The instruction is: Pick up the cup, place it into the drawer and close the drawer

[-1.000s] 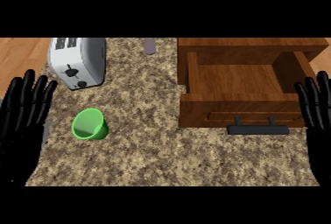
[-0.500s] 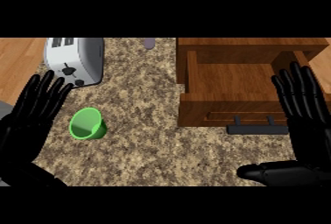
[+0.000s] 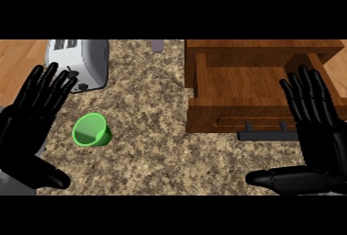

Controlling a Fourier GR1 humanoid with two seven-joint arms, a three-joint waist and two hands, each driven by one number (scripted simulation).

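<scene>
Two black hands are seen open and empty, fingers straight: the left hand [image 3: 37,108] just left of the green cup [image 3: 92,130], the right hand [image 3: 315,117] over the open drawer [image 3: 254,92]. Both have been brought inward and forward within the last second, so a reach seems begun. The cup stands upright on the counter [image 3: 169,156]. No writing is readable, even on the toaster [image 3: 78,62].

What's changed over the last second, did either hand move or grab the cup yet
Both hands came further into view with fingers spread. The left hand rose beside the green cup without touching it; the right hand moved in over the right side of the open drawer, thumb now showing. Nothing was grasped. The view shifted slightly. Cup, toaster and drawer kept their places on the counter.
</scene>
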